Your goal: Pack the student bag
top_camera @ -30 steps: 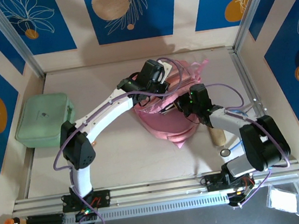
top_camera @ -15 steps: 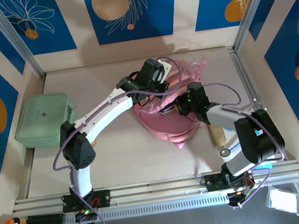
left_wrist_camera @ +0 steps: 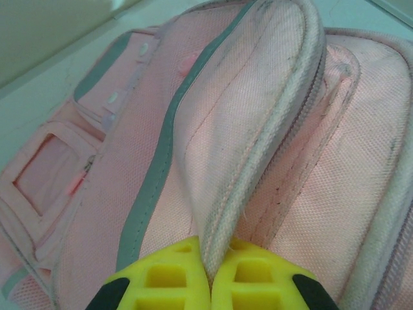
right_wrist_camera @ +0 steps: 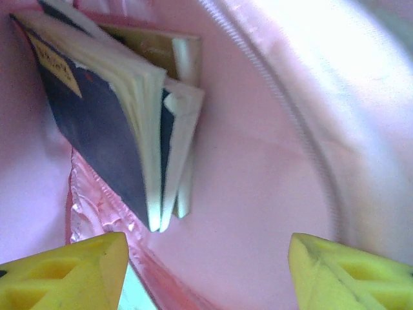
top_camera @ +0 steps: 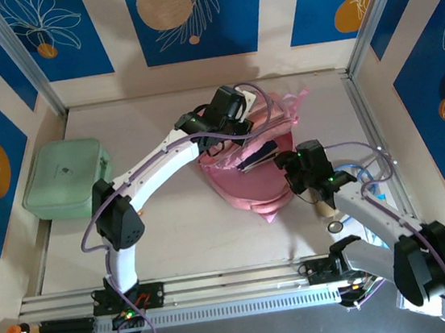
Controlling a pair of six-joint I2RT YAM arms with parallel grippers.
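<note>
Left gripper (top_camera: pixel 240 122), seen from the top external camera, sits at the far upper edge of the student bag (top_camera: pixel 253 181), its arm stretched diagonally across the table (top_camera: pixel 173 229); from this height its jaws cannot be made out. The pink bag lies a little right of the table's centre, its mouth turned toward the right arm, with a dark book (top_camera: pixel 258 159) lying in the opening. The right gripper (top_camera: pixel 285 163) is at the bag's right side, just beside that book, and a tan wooden cylinder (top_camera: pixel 323 203) lies on the table close under its arm. A mint-green case (top_camera: pixel 66 179) rests well apart at the table's left edge. In the left wrist view, the left gripper (left_wrist_camera: pixel 210 274) has its yellow fingers (left_wrist_camera: pixel 171 278) pressed together on a raised fold of the student bag (left_wrist_camera: pixel 277 168), pinching the zip-edged flap so that it stands up from the pockets behind it. In the right wrist view, the right gripper (right_wrist_camera: pixel 206 271) has its yellow fingertips (right_wrist_camera: pixel 64 271) set wide apart with nothing between them, facing into the pink lining of the student bag (right_wrist_camera: pixel 258 181). The book (right_wrist_camera: pixel 97 129), dark-covered with pale page edges, leans inside the bag, another thinner one tucked behind it.
</note>
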